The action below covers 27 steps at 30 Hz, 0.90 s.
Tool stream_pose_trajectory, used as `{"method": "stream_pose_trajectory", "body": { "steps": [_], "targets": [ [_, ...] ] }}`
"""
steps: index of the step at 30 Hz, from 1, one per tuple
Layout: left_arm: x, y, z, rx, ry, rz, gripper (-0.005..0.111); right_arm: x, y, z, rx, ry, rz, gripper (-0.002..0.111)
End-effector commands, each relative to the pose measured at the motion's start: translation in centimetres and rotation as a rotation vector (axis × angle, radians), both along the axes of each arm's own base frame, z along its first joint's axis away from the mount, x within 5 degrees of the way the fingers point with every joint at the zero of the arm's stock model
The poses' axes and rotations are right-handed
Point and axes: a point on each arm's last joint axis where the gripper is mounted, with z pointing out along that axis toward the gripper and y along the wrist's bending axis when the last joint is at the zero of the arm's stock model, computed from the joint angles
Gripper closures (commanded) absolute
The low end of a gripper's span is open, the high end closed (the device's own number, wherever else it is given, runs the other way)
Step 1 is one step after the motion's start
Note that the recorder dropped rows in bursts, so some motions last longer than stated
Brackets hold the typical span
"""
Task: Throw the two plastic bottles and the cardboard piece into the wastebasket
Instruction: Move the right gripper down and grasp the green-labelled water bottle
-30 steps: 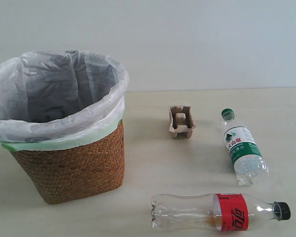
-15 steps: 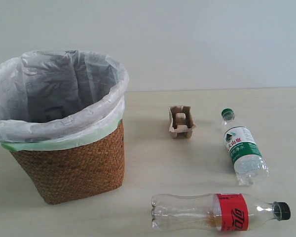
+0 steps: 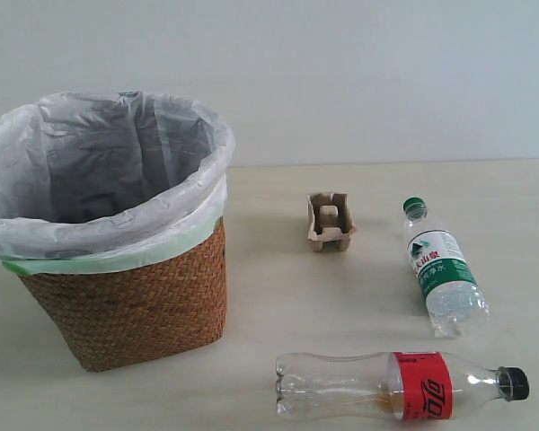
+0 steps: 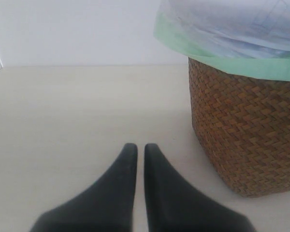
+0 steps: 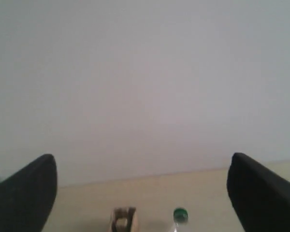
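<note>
Wicker wastebasket [image 4: 246, 135] stood near the left gripper [image 4: 140, 147], closed to a sliver and empty; right gripper [image 5: 142, 159] gaped wide, holding nothing.

in the left wrist view the wastebasket [image 4: 246, 140] runs off the top and right edges, its opening out of sight, and the bottom edge cuts the left gripper [image 4: 140, 151]. in the right wrist view the right gripper [image 5: 142, 162] is two blurred dark shapes clipped at the lower corners; the cardboard piece [image 5: 123, 221] and green-capped bottle [image 5: 180, 216] are tiny, fuzzy and cut by the bottom edge.
</note>
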Motion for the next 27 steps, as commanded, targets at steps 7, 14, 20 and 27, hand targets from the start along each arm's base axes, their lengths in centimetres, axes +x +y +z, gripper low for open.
{"method": "stream_pose_trajectory", "body": {
  "steps": [7,14,20,27],
  "targets": [
    [0.0,-0.1,-0.1,-0.006,0.000,-0.007,0.102,8.9,1.4,-1.4,-0.169,0.458,0.020,0.012],
    [0.0,-0.1,-0.1,-0.006,0.000,-0.007,0.102,14.2,2.3,-5.4,-0.280,0.750,0.071,0.004],
    [0.0,-0.1,-0.1,-0.006,0.000,-0.007,0.102,17.2,3.3,-10.3,-0.292,0.957,0.145,0.004],
    [0.0,-0.1,-0.1,-0.006,0.000,-0.007,0.102,19.8,5.2,-14.5,-0.303,1.016,0.218,0.004]
  ]
}}
